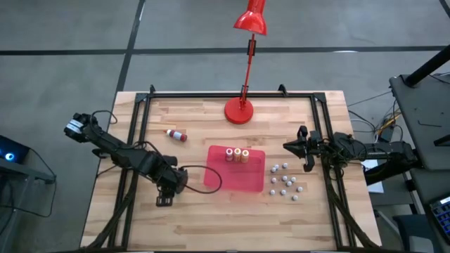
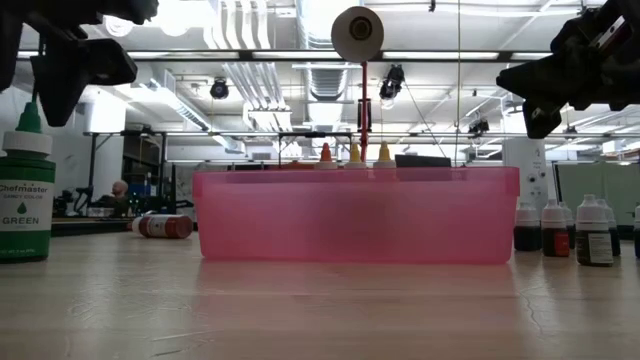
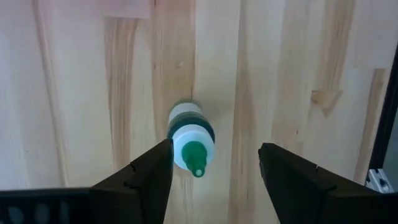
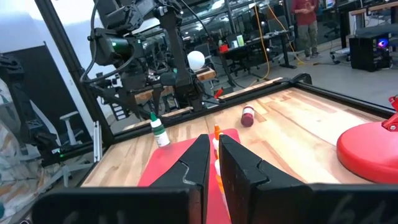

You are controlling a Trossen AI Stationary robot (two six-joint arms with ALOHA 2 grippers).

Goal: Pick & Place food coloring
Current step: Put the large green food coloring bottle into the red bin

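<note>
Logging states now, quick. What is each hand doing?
Left hand: open, above the upright green-capped bottle, not gripping it.
Right hand: closed, holding nothing, near the table's right edge.

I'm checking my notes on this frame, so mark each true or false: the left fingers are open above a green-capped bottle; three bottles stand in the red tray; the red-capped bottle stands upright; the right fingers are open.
1. The left gripper has its fingers open above the green-capped bottle. True.
2. Three bottles stand in the red tray. True.
3. The red-capped bottle stands upright. False: it lies on its side on the table.
4. The right gripper has its fingers open. False: they are shut, holding nothing.
</note>
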